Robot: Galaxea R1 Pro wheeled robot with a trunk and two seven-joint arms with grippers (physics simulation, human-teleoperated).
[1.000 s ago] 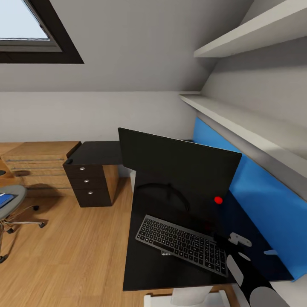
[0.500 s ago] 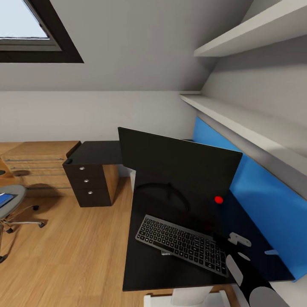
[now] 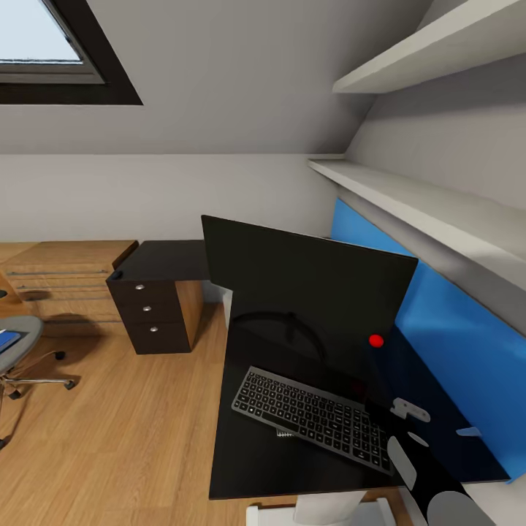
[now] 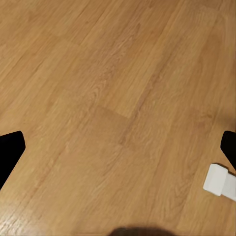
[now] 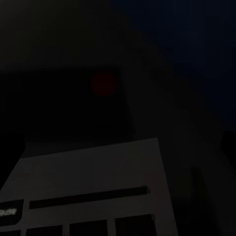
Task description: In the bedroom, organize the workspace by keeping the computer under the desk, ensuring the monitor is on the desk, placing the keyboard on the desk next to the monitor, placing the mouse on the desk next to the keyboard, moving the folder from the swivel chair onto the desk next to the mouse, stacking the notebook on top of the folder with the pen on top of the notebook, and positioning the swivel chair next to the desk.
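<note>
Keyboard (image 3: pixel 313 419) is lying flat on the desk (image 3: pixel 248 467), just in front of the monitor (image 3: pixel 307 281), so I'm reading that pair as already placed. Its long axis is running slantwise along the monitor's face, the far end angling toward the blue back panel (image 3: pixel 438 351). My right arm (image 3: pixel 431 475) is coming in beside the keyboard's end nearest that panel, and the right wrist view is looking at dark desk top with the monitor's red light (image 5: pixel 103 83) and a corner of the keyboard (image 5: pixel 93 196). I can't tell whether the right pincer is open or closed, its fingers aren't resolving in the dark. Left wrist view is pointing at bare wood floor (image 4: pixel 118 108), and the black fingertips (image 4: pixel 10 147) are sitting at opposite edges of that picture, so the left pincer is spread open and carrying nothing. Swivel chair (image 3: pixel 18 343) is standing well apart from the desk, across the floor on the monitor's screen side, with a sliver of the blue folder (image 3: pixel 6 341) on its seat. I'm judging the folder is the next fetch, and the left arm is the nearer one since the chair is lying off to my left.
</note>
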